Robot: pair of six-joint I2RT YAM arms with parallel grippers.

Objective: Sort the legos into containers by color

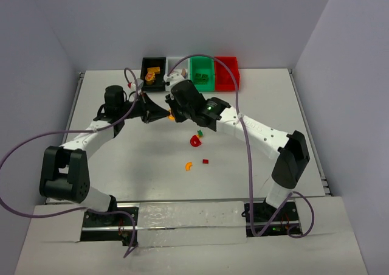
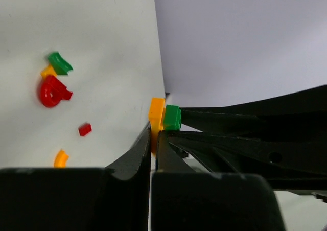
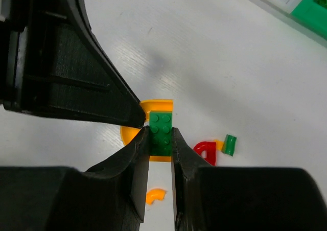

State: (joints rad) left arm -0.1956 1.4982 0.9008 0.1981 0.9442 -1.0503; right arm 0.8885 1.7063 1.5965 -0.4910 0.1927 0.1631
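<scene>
Above the table's middle, my left gripper (image 1: 164, 112) (image 2: 154, 134) is shut on an orange lego (image 2: 156, 116) (image 3: 159, 106). A green lego brick (image 2: 172, 117) (image 3: 161, 129) is stuck to that orange piece, and my right gripper (image 1: 177, 114) (image 3: 160, 135) is shut on it, tip to tip with the left. Loose legos lie below: a red curved piece (image 1: 195, 141) (image 3: 207, 152), a small green one (image 1: 199, 131) (image 3: 230, 144), an orange arc (image 1: 188, 165) (image 3: 156, 195) and a tiny red brick (image 1: 205, 161) (image 2: 85, 129).
The containers stand in a row at the table's far edge: black (image 1: 144, 65) with orange pieces inside, white (image 1: 173, 62), green (image 1: 192, 68) with a green piece, and red (image 1: 228, 80). Purple cables loop off both arms.
</scene>
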